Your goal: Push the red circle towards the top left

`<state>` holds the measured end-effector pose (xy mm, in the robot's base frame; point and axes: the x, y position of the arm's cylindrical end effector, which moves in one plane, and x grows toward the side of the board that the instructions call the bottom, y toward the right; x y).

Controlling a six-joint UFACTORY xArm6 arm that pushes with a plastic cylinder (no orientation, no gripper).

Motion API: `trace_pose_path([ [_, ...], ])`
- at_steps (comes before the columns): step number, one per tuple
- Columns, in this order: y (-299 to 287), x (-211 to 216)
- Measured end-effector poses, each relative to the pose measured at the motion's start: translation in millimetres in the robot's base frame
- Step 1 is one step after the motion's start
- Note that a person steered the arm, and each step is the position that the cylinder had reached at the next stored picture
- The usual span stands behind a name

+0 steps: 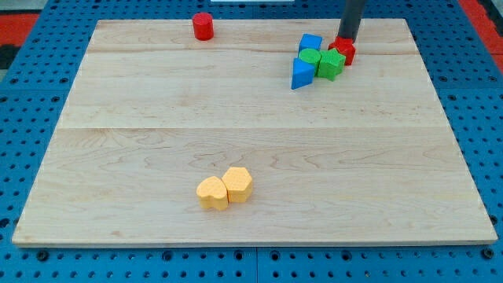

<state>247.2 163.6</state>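
The red circle (203,26), a short red cylinder, stands near the top edge of the wooden board (251,157), left of centre. My tip (346,39) is far to its right, at the view's top right, touching the top of a red block (344,51). That red block sits in a cluster with a green block (332,64), a second green block (310,57), a blue cube (310,42) and a blue triangle (301,74).
Two yellow blocks (211,192) (237,184) lie side by side, touching, near the board's bottom, left of centre. The board rests on a blue perforated base (23,94).
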Motion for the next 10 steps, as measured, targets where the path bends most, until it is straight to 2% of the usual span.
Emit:
trace_pose_path([
  [2,48.1,-21.6],
  [3,1.8,-56.0],
  [5,-3.9,-56.0],
  [6,-94.5,-55.4],
  [9,-220.3,-52.8],
  [10,-281.5,-55.4],
])
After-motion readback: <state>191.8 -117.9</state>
